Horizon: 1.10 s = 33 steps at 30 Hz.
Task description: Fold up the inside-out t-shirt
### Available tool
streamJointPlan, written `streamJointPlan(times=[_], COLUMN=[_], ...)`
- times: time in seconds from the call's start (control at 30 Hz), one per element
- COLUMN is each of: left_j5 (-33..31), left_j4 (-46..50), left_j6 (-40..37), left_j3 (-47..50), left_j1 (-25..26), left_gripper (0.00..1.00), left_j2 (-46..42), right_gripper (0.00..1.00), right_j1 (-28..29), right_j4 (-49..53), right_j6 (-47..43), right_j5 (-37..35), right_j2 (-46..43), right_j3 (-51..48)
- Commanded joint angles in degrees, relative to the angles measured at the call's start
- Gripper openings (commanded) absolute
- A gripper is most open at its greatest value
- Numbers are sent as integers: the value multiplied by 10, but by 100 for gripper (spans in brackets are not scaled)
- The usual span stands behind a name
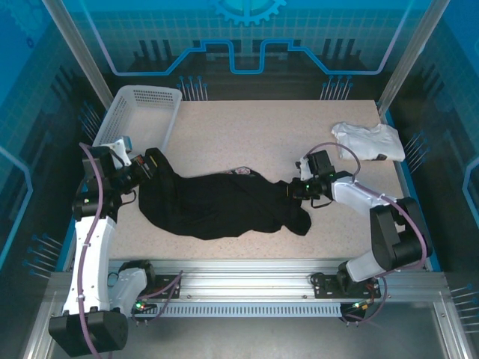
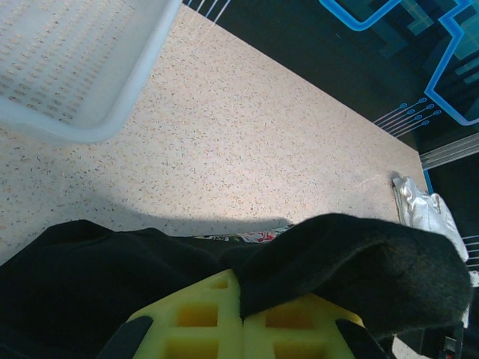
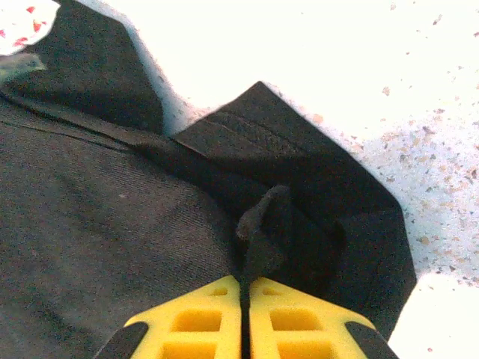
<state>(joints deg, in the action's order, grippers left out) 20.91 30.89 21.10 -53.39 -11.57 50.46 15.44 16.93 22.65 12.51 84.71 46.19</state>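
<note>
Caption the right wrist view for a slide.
Right pincer shut on a pinched ridge of the black t-shirt, its folded corner lying on the speckled table.

The top view is sharp and evenly lit from above: the table (image 1: pixel 247 134) around the t-shirt (image 1: pixel 217 202) is pale and bright, while the black cloth swallows most fold detail. In the left wrist view the basket (image 2: pixel 75 75) beyond the t-shirt is fairly sharp, and a soft shadow lies on the table just behind the cloth. In the right wrist view the table beyond the t-shirt is blown out to white glare.
</note>
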Motion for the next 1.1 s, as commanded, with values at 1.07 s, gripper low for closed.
streamJointPlan(times=[1.07], left_j5=[-37], left_j4=[-20], left_j6=[26], left_j3=[-82], left_j1=[-15], left_gripper=[0], left_j2=[-19], right_gripper=[10], right_j1=[-26], right_j4=[57], right_j6=[58], right_j5=[156], right_j2=[-288], right_j3=[-182])
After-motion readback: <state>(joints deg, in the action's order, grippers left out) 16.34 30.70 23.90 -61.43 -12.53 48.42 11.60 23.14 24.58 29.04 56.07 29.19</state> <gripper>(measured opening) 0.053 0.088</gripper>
